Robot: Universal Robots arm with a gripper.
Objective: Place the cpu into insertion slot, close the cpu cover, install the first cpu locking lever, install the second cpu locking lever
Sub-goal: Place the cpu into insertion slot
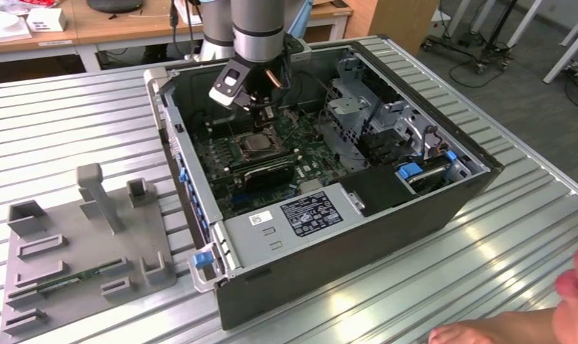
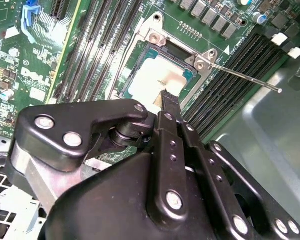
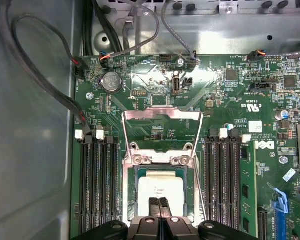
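cpu [image 3: 160, 185] lies flat inside the insertion slot [image 3: 131, 195], looks level and seated, though that is a judgement; cpu cover [image 3: 162, 115] is swung open, its frame flipped back off the hinge and lying over the board, so not yet closed; one locking lever [image 2: 245, 76] sticks out free as a thin rod beside the socket; gripper [image 3: 159, 202] has its jaws pressed together with nothing between them, tips right at the cpu's near edge, touching or just above, can't tell which

Risks: if the tips press or drag on the chip it could slide or tip in the socket and bend the contacts below; shut fingers moving toward the hinge could catch the open cover frame; the loose lever rod sits near the finger path and could snag; long memory slots either side of the socket are close enough to get clipped

Containers, exterior view clock face: gripper [image 1: 260, 113] hangs at 12 o'clock of the socket; open computer case [image 1: 385, 236] holds the green motherboard [image 1: 222, 154], a power supply [image 1: 303, 215] at 5 o'clock of the socket and a metal drive cage [image 1: 361, 107] at 2 o'clock; grey fixture tray [image 1: 69, 251] at 8 o'clock of the case holds a memory stick [image 1: 74, 278] in one groove, other pockets look bare; a person's hand [image 1: 480, 331] rests at 5 o'clock, well apart from the arm
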